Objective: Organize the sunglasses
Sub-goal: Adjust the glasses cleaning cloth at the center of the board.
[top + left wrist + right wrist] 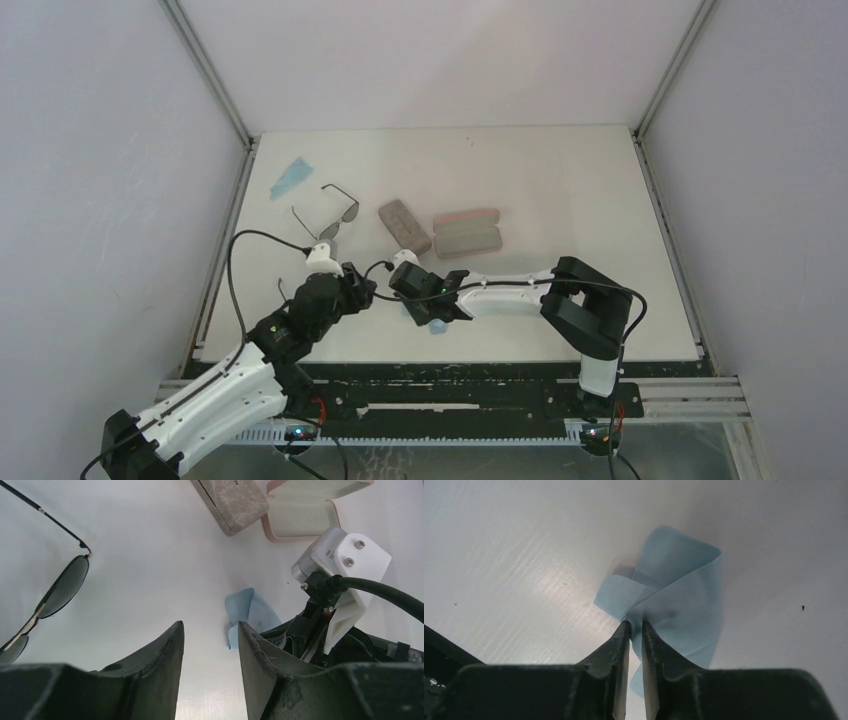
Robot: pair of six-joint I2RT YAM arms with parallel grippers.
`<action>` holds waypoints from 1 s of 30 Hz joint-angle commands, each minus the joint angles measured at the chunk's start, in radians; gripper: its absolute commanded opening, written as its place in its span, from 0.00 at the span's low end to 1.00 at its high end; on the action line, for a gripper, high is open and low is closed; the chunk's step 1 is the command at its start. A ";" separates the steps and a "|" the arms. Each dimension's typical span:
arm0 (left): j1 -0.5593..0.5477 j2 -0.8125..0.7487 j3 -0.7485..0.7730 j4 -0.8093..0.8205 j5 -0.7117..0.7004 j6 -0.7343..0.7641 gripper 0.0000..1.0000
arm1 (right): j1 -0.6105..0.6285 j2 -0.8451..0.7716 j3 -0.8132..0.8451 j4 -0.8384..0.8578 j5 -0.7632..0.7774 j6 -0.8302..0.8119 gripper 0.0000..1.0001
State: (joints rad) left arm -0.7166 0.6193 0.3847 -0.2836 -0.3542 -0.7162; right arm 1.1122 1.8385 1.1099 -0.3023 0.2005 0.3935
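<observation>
Two fingers of my right gripper (634,625) are pinched together on a raised fold of the blue cloth (679,580), which bunches up off the table (560,180) near its front edge. I judge the grip is there to lift the cloth clear and tidy it away. One of the two pairs of sunglasses (65,587) I can see lies unfolded on the table, well to the left and apart from both grippers. Behind, the pink case (305,510) lies open beside the closed grey case (235,502), probably to receive them. My right arm stretches low across to the left, wrist tipped down. My left gripper (210,627) hangs just beside it, jaws apart and empty.
</observation>
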 commanded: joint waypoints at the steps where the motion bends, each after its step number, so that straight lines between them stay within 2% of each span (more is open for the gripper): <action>1: 0.005 0.049 -0.027 0.103 0.052 -0.010 0.48 | -0.007 -0.077 -0.009 0.059 -0.011 0.020 0.09; 7: 0.005 0.148 -0.059 0.231 0.140 -0.050 0.51 | -0.036 -0.161 -0.105 0.130 -0.052 0.052 0.00; 14: 0.005 0.296 -0.053 0.365 0.201 -0.073 0.53 | -0.104 -0.240 -0.225 0.237 -0.166 0.091 0.00; 22: 0.005 0.411 0.006 0.390 0.213 -0.022 0.53 | -0.185 -0.303 -0.299 0.258 -0.202 0.092 0.00; 30: 0.005 0.523 0.076 0.377 0.206 0.038 0.53 | -0.271 -0.321 -0.324 0.244 -0.243 0.029 0.00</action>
State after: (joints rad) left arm -0.7166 1.1053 0.3653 0.0586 -0.1509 -0.7303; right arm 0.8726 1.5517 0.7910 -0.0982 -0.0090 0.4637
